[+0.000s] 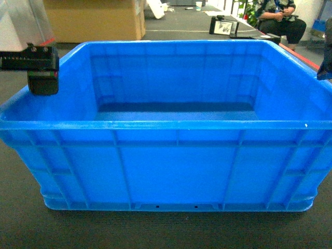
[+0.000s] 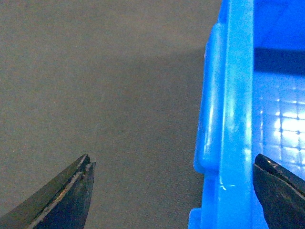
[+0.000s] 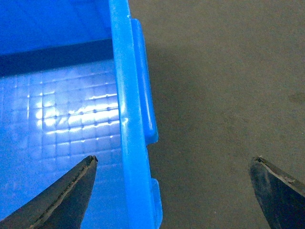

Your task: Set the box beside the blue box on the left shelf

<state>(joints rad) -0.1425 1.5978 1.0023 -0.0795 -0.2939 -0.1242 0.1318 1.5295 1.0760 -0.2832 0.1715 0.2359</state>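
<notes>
The box [image 1: 176, 171], a large open-top blue crate with ribbed walls, stands empty on a dark grey surface and fills the head view. My left gripper [image 1: 42, 78] hangs over its left rim. In the left wrist view this gripper [image 2: 174, 162] is open and straddles that rim [image 2: 236, 119], one finger outside over the grey surface, the other over the gridded floor. My right gripper [image 3: 174, 161] is open too and straddles the right rim [image 3: 126, 119]; only its edge [image 1: 326, 62] shows in the head view. The left shelf and the other blue box are out of view.
Behind the crate stand a big cardboard carton [image 1: 93, 21] at the back left and a black device [image 1: 224, 26] further back. A person [image 1: 280, 18] sits at the back right. A red edge [image 1: 301, 57] runs along the right side.
</notes>
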